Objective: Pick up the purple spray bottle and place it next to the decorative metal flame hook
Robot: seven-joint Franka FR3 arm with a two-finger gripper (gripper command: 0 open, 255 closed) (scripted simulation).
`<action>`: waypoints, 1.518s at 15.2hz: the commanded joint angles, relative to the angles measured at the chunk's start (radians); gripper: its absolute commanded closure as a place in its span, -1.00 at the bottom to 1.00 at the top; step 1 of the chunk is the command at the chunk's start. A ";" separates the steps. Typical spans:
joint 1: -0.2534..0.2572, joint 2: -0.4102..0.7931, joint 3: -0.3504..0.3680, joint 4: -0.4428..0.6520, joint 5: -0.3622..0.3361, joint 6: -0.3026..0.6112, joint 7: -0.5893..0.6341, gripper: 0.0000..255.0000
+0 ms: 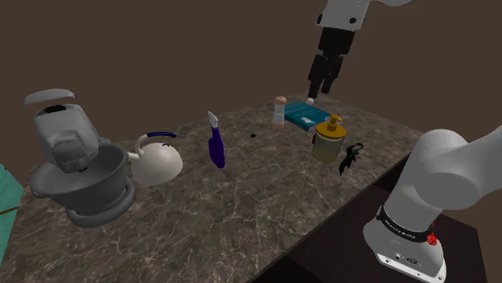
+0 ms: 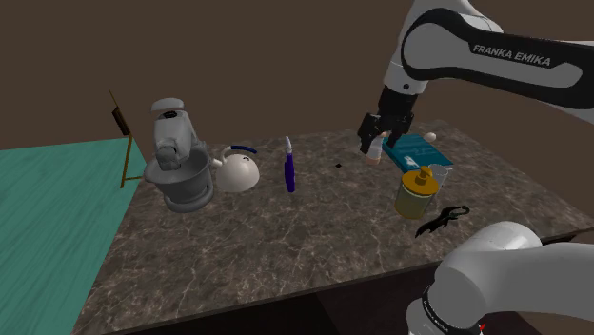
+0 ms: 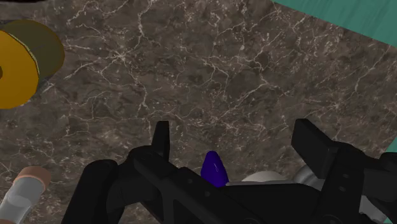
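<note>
- Jaws released, fingers apart with nothing between them, hanging above the table [image 1: 241, 217] over its far end.
- Table is dark brown marble with white veins; brown wall [image 1: 161, 48] behind it and a teal floor [image 2: 48, 219] beside it.
- Below the jaws: teal book [image 1: 306, 116] and a small white bottle [image 1: 279, 112] with a brown cap.
- Purple spray bottle [image 1: 216, 145] stands mid-table, long axis about vertical, white trigger head on top; where the nozzle points, cannot tell.
- White kettle [image 1: 157, 159] beside it, then a grey stand mixer [image 1: 76, 165].
- Black flame hook [image 1: 351, 157] lies near the stand-side edge just beside a yellow can [image 1: 328, 138], well apart from the spray bottle.
</note>
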 commanded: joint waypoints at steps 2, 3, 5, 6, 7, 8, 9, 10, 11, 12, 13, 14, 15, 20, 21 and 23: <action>0.001 0.035 0.011 0.009 0.003 0.026 0.011 -1.00; 0.002 0.070 0.021 0.019 0.004 0.052 0.021 -1.00; 0.003 0.142 0.042 0.045 0.006 0.100 0.043 -1.00; 0.003 0.179 0.052 0.059 0.006 0.123 0.054 -1.00; 0.003 0.216 0.062 0.075 0.006 0.145 0.066 -1.00; 0.003 0.254 0.071 0.093 0.004 0.165 0.077 -1.00; 0.002 0.292 0.080 0.111 0.001 0.185 0.089 -1.00; 0.002 0.330 0.089 0.131 -0.002 0.203 0.102 -1.00; 0.001 0.369 0.097 0.153 -0.006 0.221 0.114 -1.00; 0.000 0.407 0.105 0.175 -0.011 0.237 0.127 -1.00; -0.001 0.446 0.113 0.199 -0.016 0.251 0.140 -1.00; -0.001 0.485 0.120 0.225 -0.023 0.265 0.153 -1.00; -0.002 0.525 0.127 0.251 -0.030 0.277 0.167 -1.00; 0.000 0.724 0.154 0.405 -0.078 0.318 0.237 -1.00; 0.002 0.765 0.158 0.441 -0.089 0.322 0.252 -1.00; 0.006 0.846 0.163 0.516 -0.112 0.325 0.280 -1.00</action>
